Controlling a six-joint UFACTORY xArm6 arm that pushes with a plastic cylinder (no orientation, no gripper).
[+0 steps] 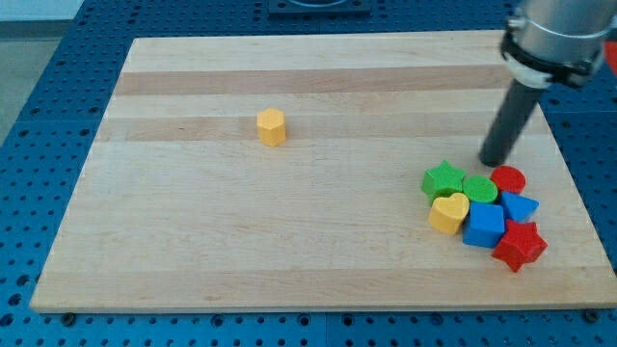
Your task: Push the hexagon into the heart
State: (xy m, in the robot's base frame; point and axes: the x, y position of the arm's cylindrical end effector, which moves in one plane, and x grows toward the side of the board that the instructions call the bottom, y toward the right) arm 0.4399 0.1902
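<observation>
A yellow hexagon (272,126) stands alone on the wooden board (193,251), left of centre and toward the view's top. A yellow heart (448,212) sits at the left edge of a cluster of blocks at the view's lower right. My tip (494,162) rests on the board just above that cluster, between the green star (443,179) and the red cylinder (508,179). The tip is far to the right of the hexagon and up and right of the heart.
The cluster also holds a green cylinder (479,188), a blue cube (484,226), a smaller blue block (520,206) and a red star (520,245). The board's right edge lies close to the cluster. A blue perforated table surrounds the board.
</observation>
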